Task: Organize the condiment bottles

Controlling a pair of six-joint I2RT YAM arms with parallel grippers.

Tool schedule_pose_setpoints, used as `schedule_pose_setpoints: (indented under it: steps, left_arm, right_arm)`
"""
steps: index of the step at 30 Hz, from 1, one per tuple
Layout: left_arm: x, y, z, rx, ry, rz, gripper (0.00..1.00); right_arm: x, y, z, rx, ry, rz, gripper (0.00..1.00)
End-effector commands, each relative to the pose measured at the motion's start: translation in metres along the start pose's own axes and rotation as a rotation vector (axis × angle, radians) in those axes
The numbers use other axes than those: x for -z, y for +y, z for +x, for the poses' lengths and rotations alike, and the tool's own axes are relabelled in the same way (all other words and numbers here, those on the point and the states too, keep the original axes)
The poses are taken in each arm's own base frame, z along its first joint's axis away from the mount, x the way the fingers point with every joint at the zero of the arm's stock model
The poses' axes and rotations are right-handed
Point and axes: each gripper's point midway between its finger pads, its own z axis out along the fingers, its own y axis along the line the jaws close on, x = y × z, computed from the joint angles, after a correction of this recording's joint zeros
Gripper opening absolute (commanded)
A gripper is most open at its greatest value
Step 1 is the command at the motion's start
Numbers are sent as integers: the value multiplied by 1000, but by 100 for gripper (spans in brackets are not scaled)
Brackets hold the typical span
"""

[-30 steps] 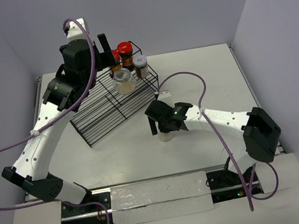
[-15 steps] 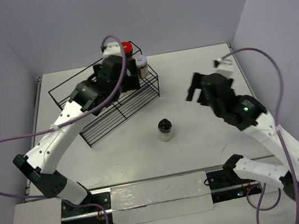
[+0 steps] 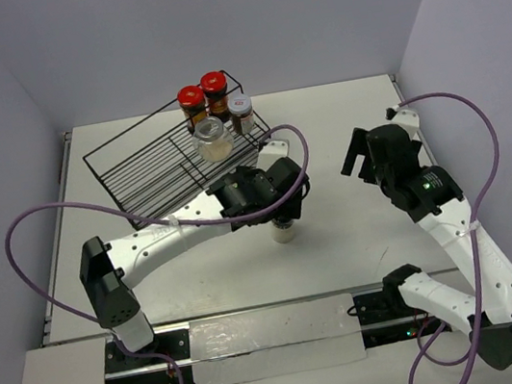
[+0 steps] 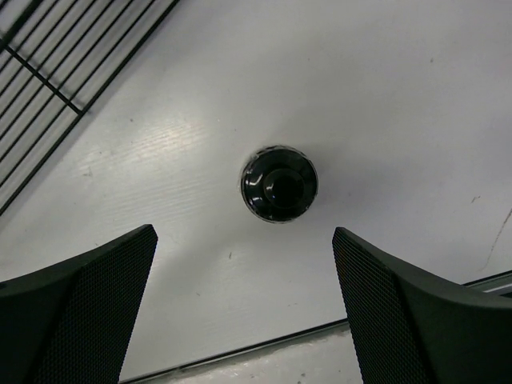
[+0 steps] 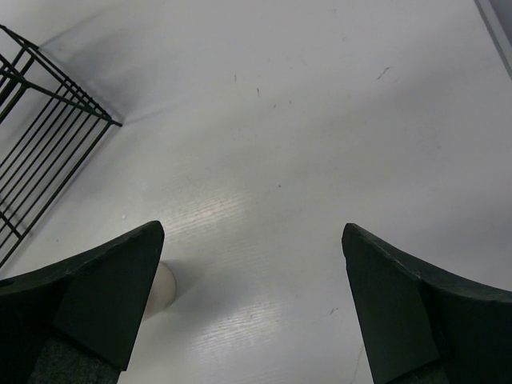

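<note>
A black-lidded whitish jar (image 3: 285, 234) stands on the table, and its round lid (image 4: 279, 182) shows from above in the left wrist view. My left gripper (image 3: 283, 209) hovers over it, open (image 4: 242, 240), jaws wide apart and touching nothing. Four more condiment bottles stand at the far right end of the black wire rack (image 3: 150, 170): two red-lidded jars (image 3: 190, 100) (image 3: 214, 87), a grey-lidded one (image 3: 241, 109) and a clear pale one (image 3: 213, 138). My right gripper (image 3: 359, 154) is raised to the right, open (image 5: 252, 240) and empty; the whitish jar (image 5: 162, 288) peeks past its left finger.
The rack's wires show at the upper left of the left wrist view (image 4: 48, 72) and at the left of the right wrist view (image 5: 40, 144). Purple cables loop over both arms. The table's near edge strip (image 4: 264, 344) runs just below the jar.
My left arm has swung from the rack's far end down over the black-lidded jar. My right arm stays drawn back right, now slightly nearer the right wall. The jar has not moved.
</note>
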Motion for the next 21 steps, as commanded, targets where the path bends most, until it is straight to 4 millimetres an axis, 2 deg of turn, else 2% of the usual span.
schedule_pose_setpoints:
  steps: [1, 5, 9, 13, 21]
  left_arm:
    - [-10, -17, 10, 51, 13, 25, 99]
    - [-27, -21, 30, 44, 55, 23, 100]
    - [-33, -30, 43, 42, 89, 78, 100]
    - [-45, -40, 51, 39, 104, 99, 100]
    - [-66, -35, 53, 31, 101, 31, 100]
  right_arm:
    - [2, 3, -5, -1, -21, -27, 100]
    - [2, -1, -1, 7, -17, -12, 100]
    - [1, -4, 1, 6, -18, -8, 100]
    - [0, -3, 4, 8, -12, -10, 100]
    - [-1, -3, 8, 8, -4, -18, 100]
